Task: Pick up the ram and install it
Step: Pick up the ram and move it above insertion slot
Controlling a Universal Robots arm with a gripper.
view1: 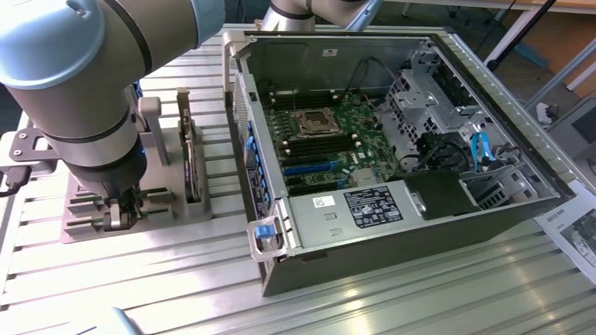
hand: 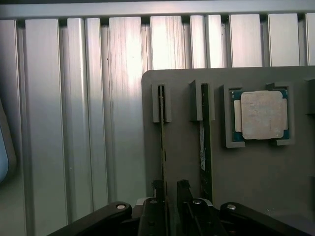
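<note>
The thin green ram stick (hand: 162, 137) is stood on edge in a slotted grey holder (hand: 246, 187), its length pointed away from the black gripper (hand: 170, 189), whose fingers are spread at its near end; ribbed aluminium table (hand: 64, 123) is left open alongside.

No lettering can be read in either view. In the exterior view, a black label (view1: 373, 206) with white print and a small white label (view1: 323, 202) sit on the grey power-supply cover (view1: 322, 234). A white sticker (view1: 333, 51) sits on an inner wall of the computer case (view1: 400, 255). A printed sheet (view1: 576, 234) lies at the exterior view's right. All print is too small to read.
</note>
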